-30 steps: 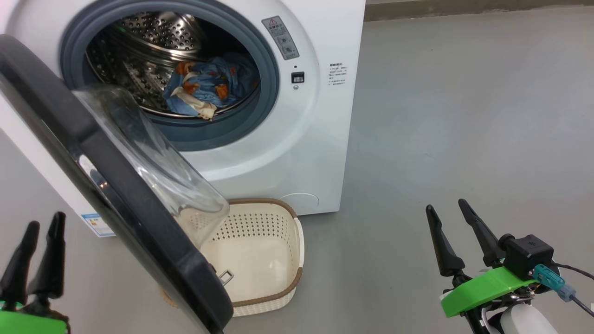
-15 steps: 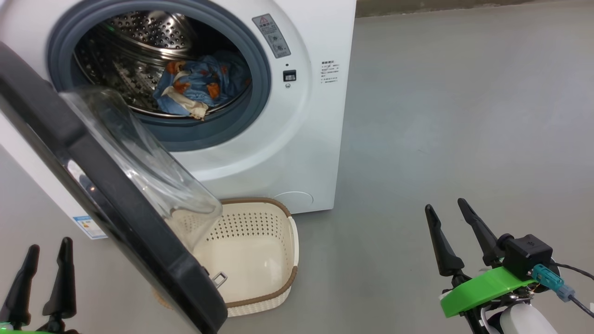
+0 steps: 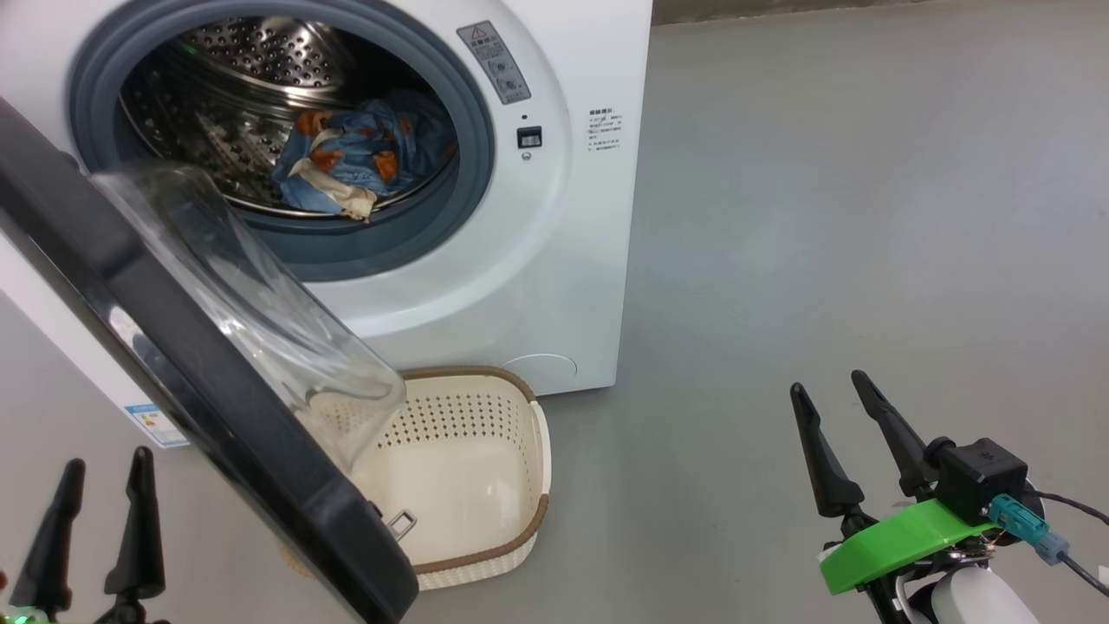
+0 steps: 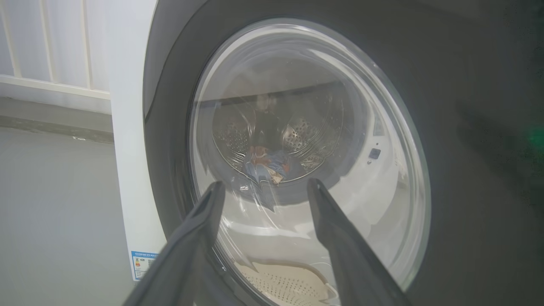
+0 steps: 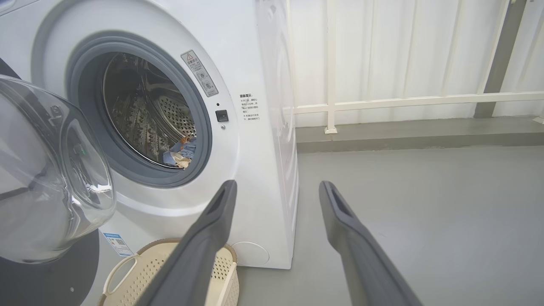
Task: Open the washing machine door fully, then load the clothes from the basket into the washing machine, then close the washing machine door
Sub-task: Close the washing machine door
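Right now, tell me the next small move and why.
Probably ease the left hand forward onto the outer face of the washing machine door to start swinging it shut: the clothes lie in the drum, the basket is empty, and that hand is open and holds nothing.

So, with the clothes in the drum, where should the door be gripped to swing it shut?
Probably the door's black rim at its free end, by the latch, farthest from the machine. Come from the outer face, where the open left gripper faces it; the bulging glass looks smooth and gives no hold.
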{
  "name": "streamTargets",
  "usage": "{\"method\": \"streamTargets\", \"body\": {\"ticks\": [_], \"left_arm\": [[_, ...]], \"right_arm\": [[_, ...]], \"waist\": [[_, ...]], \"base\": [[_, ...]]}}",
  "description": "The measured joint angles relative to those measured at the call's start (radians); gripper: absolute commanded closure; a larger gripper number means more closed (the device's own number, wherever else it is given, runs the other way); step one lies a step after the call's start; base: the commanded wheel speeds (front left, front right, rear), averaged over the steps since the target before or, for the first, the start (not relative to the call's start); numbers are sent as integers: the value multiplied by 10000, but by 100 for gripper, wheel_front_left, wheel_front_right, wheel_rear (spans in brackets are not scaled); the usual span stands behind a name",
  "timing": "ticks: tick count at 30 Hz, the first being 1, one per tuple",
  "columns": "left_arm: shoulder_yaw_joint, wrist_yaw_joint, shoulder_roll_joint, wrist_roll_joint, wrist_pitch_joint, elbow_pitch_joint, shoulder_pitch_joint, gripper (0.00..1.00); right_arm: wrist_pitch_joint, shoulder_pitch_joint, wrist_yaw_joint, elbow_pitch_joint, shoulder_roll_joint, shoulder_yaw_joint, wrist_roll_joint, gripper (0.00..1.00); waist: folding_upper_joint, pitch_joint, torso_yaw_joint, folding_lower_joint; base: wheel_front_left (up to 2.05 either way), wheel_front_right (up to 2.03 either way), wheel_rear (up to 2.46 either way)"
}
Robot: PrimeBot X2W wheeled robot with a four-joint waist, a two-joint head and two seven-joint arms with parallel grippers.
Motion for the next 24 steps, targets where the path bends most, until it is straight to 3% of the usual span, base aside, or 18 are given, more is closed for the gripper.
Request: {"method": "streamTargets", "body": {"ticks": [24], "left_arm": [[10, 0, -201, 504, 0, -96, 170, 0]], "right_arm": [[0, 0, 0, 278, -12, 113, -96, 0]], "waist": [[0, 13, 171, 0]], "base": [[0, 0, 0]]}}
